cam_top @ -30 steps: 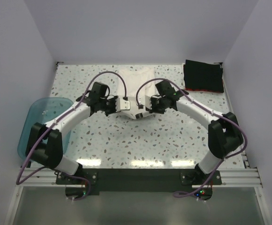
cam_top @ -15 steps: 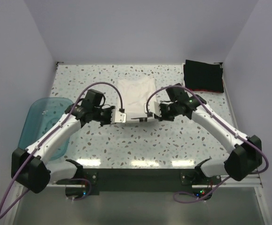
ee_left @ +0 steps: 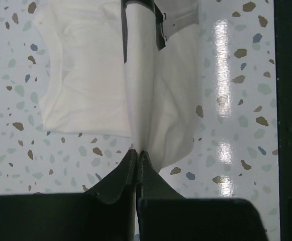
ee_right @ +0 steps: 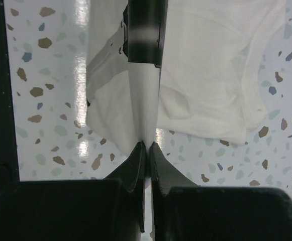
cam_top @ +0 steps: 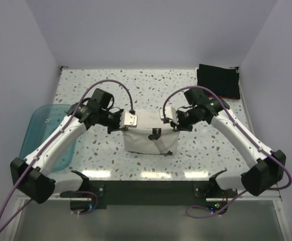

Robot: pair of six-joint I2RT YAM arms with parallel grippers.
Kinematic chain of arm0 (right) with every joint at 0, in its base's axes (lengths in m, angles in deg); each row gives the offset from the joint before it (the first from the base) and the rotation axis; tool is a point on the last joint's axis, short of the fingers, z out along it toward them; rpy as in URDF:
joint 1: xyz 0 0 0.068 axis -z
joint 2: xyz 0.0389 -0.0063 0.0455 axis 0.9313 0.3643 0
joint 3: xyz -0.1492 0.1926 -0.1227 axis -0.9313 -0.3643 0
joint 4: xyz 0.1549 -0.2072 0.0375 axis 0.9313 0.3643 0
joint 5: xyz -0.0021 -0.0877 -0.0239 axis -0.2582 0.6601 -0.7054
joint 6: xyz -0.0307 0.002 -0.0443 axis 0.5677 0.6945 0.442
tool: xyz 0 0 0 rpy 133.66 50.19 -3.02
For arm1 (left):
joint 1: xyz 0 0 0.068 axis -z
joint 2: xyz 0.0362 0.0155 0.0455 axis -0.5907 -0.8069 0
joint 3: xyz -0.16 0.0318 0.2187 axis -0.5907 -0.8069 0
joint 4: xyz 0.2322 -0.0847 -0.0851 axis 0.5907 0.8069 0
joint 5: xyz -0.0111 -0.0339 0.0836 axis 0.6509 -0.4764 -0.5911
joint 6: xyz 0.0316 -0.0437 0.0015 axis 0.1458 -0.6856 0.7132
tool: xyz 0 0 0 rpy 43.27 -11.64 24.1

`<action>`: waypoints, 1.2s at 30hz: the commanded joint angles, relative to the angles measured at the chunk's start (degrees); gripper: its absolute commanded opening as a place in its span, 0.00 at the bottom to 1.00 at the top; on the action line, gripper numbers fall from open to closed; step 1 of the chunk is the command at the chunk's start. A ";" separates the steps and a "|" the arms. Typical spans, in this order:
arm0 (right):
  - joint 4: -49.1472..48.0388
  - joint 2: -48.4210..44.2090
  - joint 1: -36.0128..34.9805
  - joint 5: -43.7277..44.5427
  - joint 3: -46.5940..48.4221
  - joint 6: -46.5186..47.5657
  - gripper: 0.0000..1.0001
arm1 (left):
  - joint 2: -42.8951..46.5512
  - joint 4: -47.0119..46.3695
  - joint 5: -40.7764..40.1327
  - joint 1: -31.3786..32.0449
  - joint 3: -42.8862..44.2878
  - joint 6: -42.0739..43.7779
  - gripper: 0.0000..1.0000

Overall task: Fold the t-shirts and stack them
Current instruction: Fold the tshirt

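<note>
near the middle of the tabletop [cam_top: 201, 150], the white t-shirt [cam_top: 148, 138] hung stretched between both arms. the left pincer [cam_top: 130, 120] was clamped on its left top edge, the right pincer [cam_top: 167, 116] on its right top edge, both pinching thin cloth. folded black t-shirts [cam_top: 217, 81] lay at the far right corner; a translucent blue tub [cam_top: 40, 125] sat at the left edge.

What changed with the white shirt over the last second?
The left hand and right hand, still shut on the white t-shirt, spread apart and carried it toward the near edge; it now hangs from them. The black t-shirts and blue tub stayed put.
</note>
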 commanded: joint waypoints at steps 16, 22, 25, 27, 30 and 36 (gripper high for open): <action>-0.07 42.51 12.42 -0.67 23.15 15.55 0.00 | -48.23 -11.69 -0.19 -9.22 29.08 -0.17 0.00; 0.02 48.77 12.60 -1.81 26.41 15.82 0.00 | -53.79 -12.06 -0.72 -8.78 30.31 -4.92 0.00; 0.90 47.81 12.08 -2.96 24.66 16.16 0.00 | -52.40 -10.04 -0.37 -7.82 28.56 -5.11 0.00; 1.08 45.53 11.90 -3.48 21.59 16.87 0.00 | -49.95 -8.45 -0.11 -7.11 26.37 -4.50 0.00; 3.26 43.68 11.72 -5.50 22.09 14.95 0.00 | -47.21 -5.65 1.99 -6.85 27.22 -3.71 0.00; 13.63 47.35 12.69 -7.35 38.61 13.88 0.00 | -50.00 3.66 5.07 -9.48 40.46 0.86 0.00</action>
